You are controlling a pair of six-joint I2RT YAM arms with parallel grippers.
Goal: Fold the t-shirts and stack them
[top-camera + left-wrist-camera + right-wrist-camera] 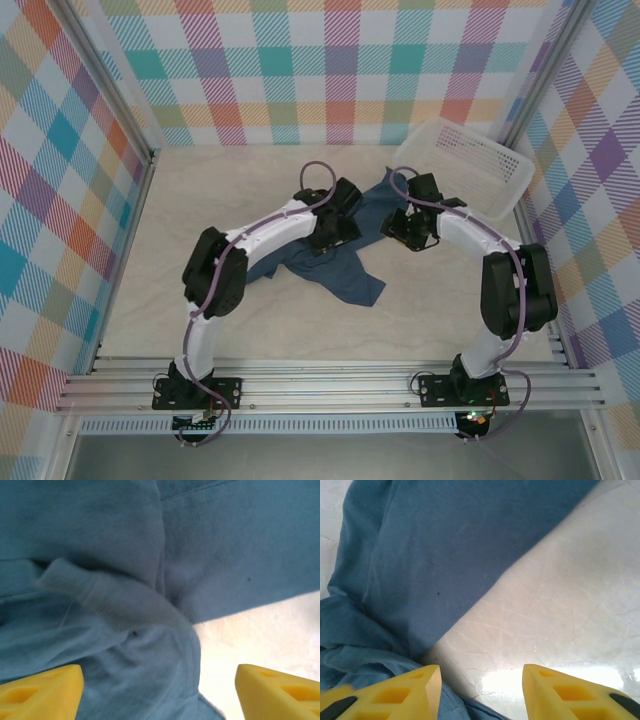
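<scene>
Left gripper [157, 675] gapes wide, gripping nothing, just over the crumpled t-shirt [100, 555]. Right gripper [481, 672] stands partly parted (empty too) at the cloth's edge. The shirt sprawls mid-frame on the table [140, 300], with the basket [470, 165] at upper right.

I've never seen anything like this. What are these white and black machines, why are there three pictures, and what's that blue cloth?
These are two robot arms bolted at the table's near edge. The wide picture looks down from above. In it the left arm and right arm both reach toward a crumpled dark teal-blue cotton t-shirt lying on the pale table. A white perforated plastic basket sits in the far right corner.

The other two pictures come from a small camera on each wrist, and the yellow wedges are the fingers. The left gripper hangs open over bunched cloth. The right gripper is open over the shirt's edge and bare table. Neither appears to grip anything.
</scene>
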